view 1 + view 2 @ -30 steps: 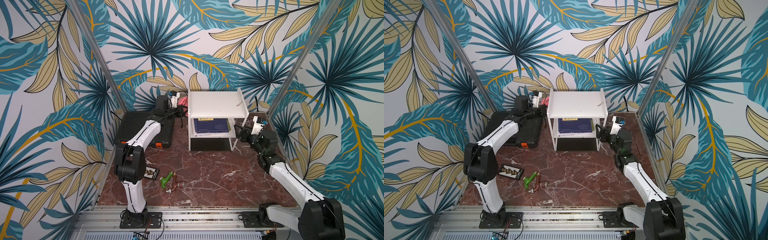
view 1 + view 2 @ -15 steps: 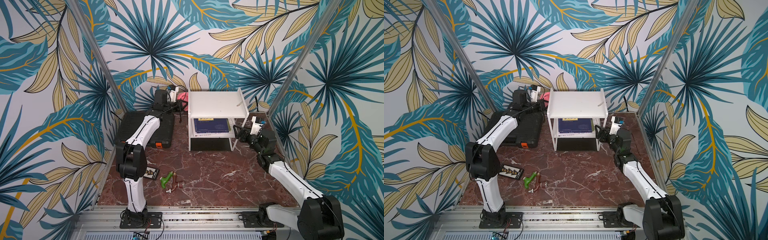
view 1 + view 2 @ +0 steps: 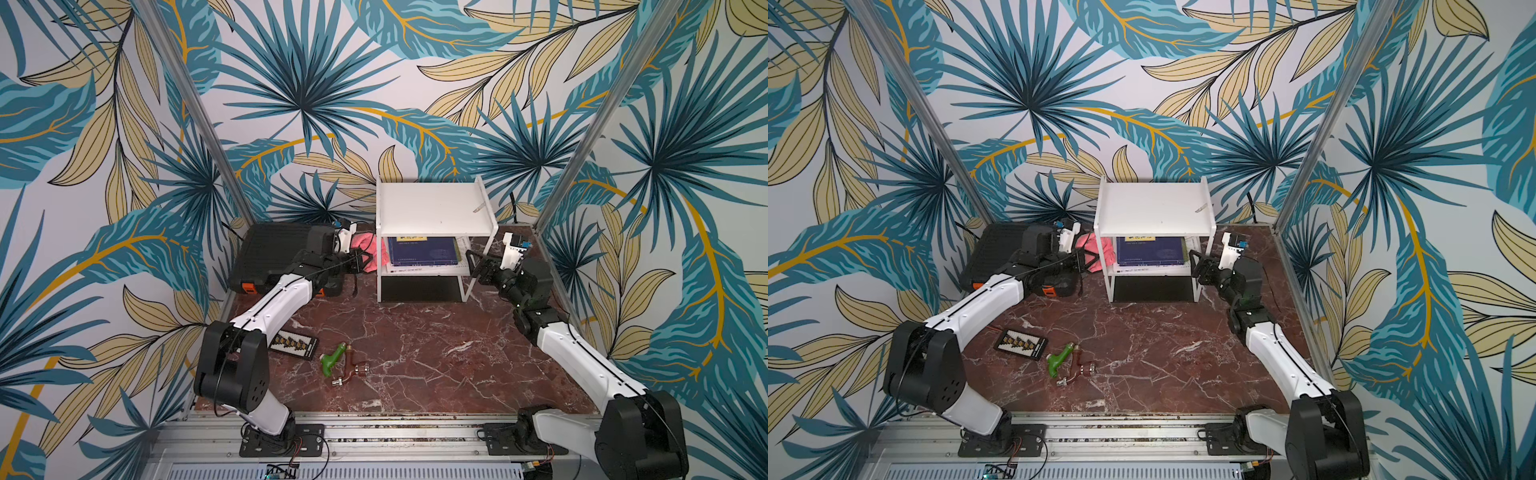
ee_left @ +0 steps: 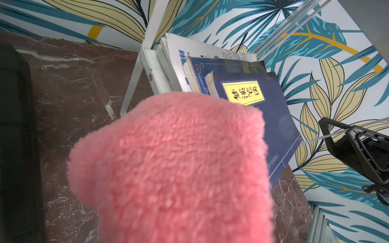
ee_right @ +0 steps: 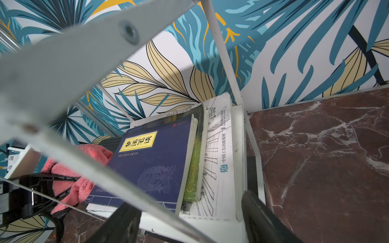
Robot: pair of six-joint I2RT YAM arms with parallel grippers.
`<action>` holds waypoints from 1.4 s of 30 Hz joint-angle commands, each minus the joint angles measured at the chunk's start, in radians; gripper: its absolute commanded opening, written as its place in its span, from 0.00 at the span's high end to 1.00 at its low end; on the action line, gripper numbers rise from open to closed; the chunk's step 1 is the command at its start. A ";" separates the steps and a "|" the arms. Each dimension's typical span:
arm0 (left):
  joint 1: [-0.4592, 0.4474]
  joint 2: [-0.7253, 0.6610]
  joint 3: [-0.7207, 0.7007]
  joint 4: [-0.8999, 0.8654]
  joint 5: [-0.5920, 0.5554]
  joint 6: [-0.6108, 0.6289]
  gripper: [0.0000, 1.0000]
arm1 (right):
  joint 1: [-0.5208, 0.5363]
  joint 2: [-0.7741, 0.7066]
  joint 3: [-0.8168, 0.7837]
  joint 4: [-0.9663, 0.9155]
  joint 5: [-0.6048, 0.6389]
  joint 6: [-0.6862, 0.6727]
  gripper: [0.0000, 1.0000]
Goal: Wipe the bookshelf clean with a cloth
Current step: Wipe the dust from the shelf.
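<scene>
Your left claw (image 3: 360, 262) is pinching the cloth (image 3: 368, 247) just beside the bookshelf (image 3: 432, 208) | your right claw (image 3: 473, 262) is gaping astride its right leg | wiping seemingly under way along the bookshelf's left side; both boards awaiting you.

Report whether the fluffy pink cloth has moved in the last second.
Yes. The fluffy pink cloth, in the left gripper, dropped from beside the white two-tier bookshelf's top board to beside its lower tier.

White arm links (image 3: 286, 297); black joint housings (image 3: 230, 370); black bolted base plates (image 3: 257, 444)
</scene>
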 commanded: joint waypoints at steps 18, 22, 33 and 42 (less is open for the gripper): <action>-0.081 -0.564 -0.143 0.019 -0.047 -0.041 1.00 | 0.005 -0.006 -0.039 0.106 0.077 0.056 0.21; -0.101 -0.410 -0.126 0.074 -0.123 -0.048 1.00 | 0.005 -0.023 -0.063 0.090 0.077 0.056 0.21; -0.135 -0.067 -0.410 0.509 -0.152 -0.199 1.00 | 0.005 -0.030 -0.086 0.035 0.082 0.031 0.21; -0.189 -0.221 -0.285 0.308 -0.319 -0.131 1.00 | 0.006 -0.065 -0.093 0.053 0.061 0.022 0.21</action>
